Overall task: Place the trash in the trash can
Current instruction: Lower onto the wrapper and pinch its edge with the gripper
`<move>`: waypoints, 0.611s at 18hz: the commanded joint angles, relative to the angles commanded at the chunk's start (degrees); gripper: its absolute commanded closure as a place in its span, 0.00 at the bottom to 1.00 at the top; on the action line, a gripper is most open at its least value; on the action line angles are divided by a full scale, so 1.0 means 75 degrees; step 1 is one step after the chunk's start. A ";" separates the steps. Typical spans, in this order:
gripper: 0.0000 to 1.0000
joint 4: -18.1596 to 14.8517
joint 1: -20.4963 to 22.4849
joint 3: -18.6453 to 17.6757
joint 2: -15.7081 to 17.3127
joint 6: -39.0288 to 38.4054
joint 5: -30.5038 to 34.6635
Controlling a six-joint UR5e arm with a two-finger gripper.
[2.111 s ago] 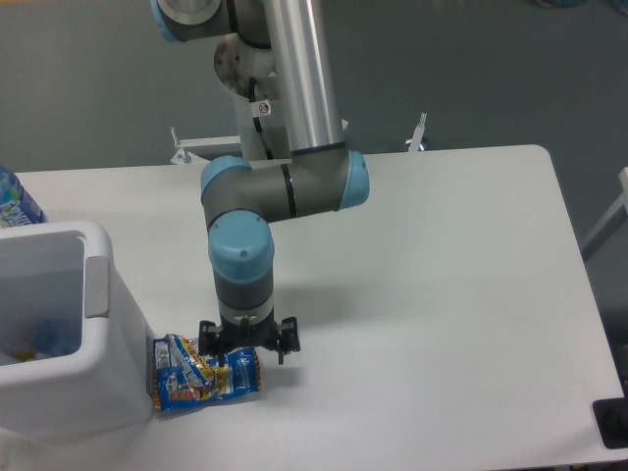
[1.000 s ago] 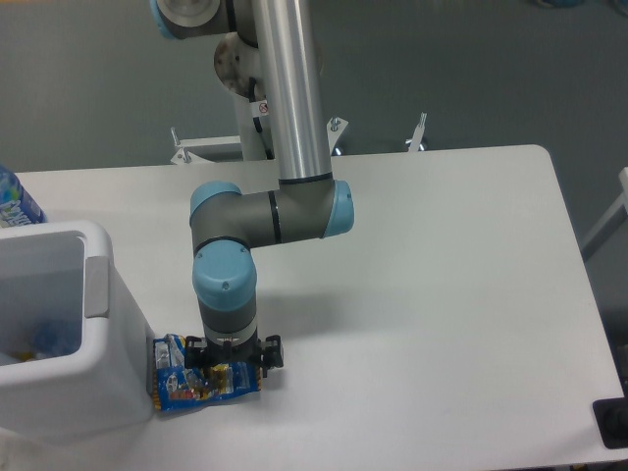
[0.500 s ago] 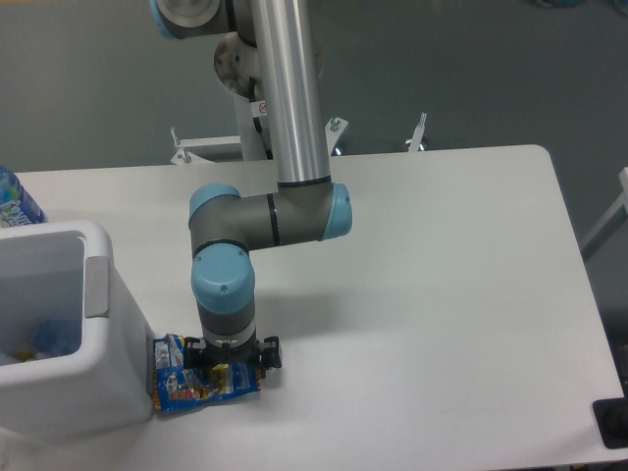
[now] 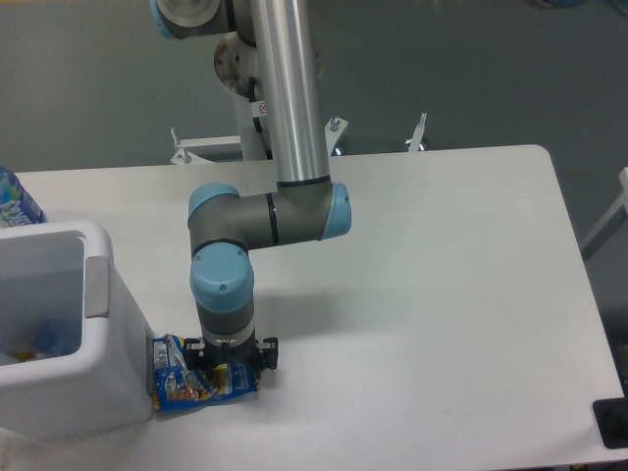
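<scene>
The packet, blue and yellow foil, lies flat on the table with its left edge touching the lower right corner of the bin. The gripper is straight above the packet's right half, pointing down, its black body covering that part of the foil; only the left half and a strip along the bottom show. The fingertips are hidden against the packet, so I cannot tell whether the jaws are spread, closed, or clamped on the foil, nor whether they touch it.

The bin is white and boxy with thick rounded walls, standing left of the packet at the table's left edge, cut off by the frame. A grey patch sits on its right rim, above the packet. Inside the bin, something blue and a bit of yellow lie low down; they are too blurred to name.

The bottle shows only in part, behind the bin at the far left, with a blue and white label.

The arm rises from the gripper through a blue-capped wrist, bends at a grey elbow above the packet, and goes up in a silver tube out of the top of the frame.
</scene>
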 joint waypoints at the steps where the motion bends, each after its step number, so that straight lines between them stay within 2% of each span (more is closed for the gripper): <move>1: 0.30 0.0000 -0.0012 -0.0011 0.0012 0.0000 -0.0012; 7: 0.42 0.0000 -0.0035 -0.0058 0.0094 -0.0012 0.0000; 11: 0.58 -0.0023 -0.0047 -0.0070 0.0141 -0.0257 0.0000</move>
